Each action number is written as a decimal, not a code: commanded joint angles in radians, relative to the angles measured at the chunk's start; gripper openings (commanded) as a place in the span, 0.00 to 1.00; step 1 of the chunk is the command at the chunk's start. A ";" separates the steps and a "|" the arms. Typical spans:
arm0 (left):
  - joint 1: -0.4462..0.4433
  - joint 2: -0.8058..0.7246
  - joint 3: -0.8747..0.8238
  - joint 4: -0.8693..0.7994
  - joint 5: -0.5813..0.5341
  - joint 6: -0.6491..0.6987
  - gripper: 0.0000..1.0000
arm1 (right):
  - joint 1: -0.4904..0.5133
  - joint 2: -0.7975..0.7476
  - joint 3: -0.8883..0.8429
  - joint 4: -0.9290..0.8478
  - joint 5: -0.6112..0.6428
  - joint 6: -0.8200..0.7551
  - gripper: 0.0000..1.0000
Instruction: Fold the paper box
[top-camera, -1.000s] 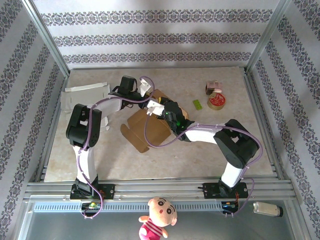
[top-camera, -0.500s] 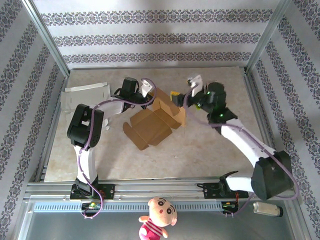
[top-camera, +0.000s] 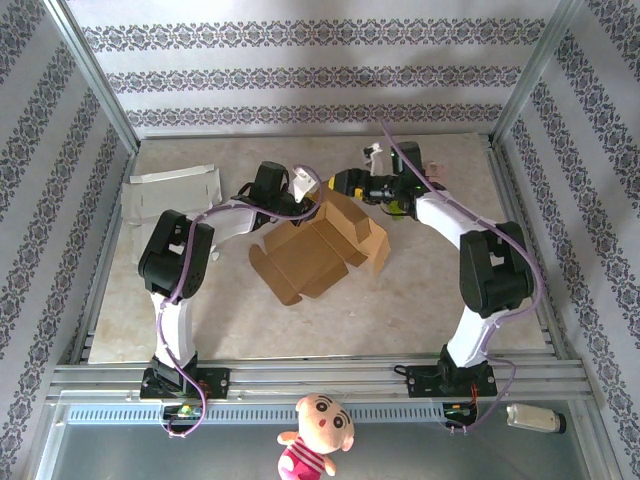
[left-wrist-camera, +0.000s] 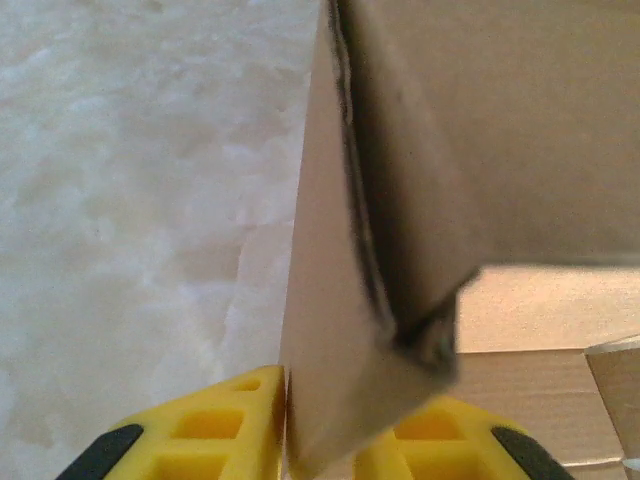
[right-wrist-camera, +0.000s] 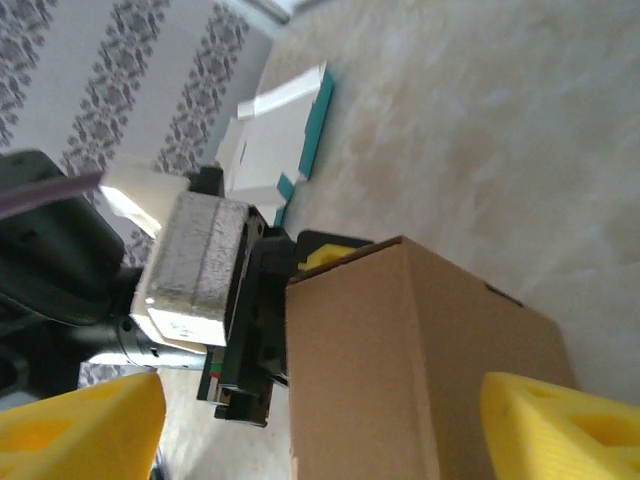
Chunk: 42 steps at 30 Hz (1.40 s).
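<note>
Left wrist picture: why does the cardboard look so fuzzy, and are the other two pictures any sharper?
Left wrist view: the cardboard box sits very close to the lens, so its edge is soft and out of focus. Right wrist view: the box's corner is crisp, but the yellow fingertips nearest the lens blur. Top external view: sharp and evenly lit, only faint shadows.

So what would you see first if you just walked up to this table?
The half-folded brown box in the middle of the table, its flaps open. The left gripper pinches one of its walls, and the right gripper hangs open at its far corner. A little doll sits out front, past the table's near edge.
</note>
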<state>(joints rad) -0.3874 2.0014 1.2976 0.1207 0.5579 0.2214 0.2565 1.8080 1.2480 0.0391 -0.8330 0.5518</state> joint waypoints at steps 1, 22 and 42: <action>-0.011 0.024 0.013 -0.037 -0.036 -0.035 0.26 | 0.015 0.038 0.035 -0.056 -0.022 -0.019 0.75; -0.038 0.043 -0.025 0.101 -0.183 -0.172 0.02 | 0.003 -0.010 0.029 -0.071 0.042 -0.032 0.68; -0.223 -0.120 -0.288 0.369 -0.961 -0.447 0.39 | 0.007 -0.403 -0.011 -0.411 0.701 0.202 0.74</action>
<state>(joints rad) -0.5991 1.9461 1.0428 0.4469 -0.3508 -0.1940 0.2451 1.4235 1.2652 -0.3080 -0.1921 0.7280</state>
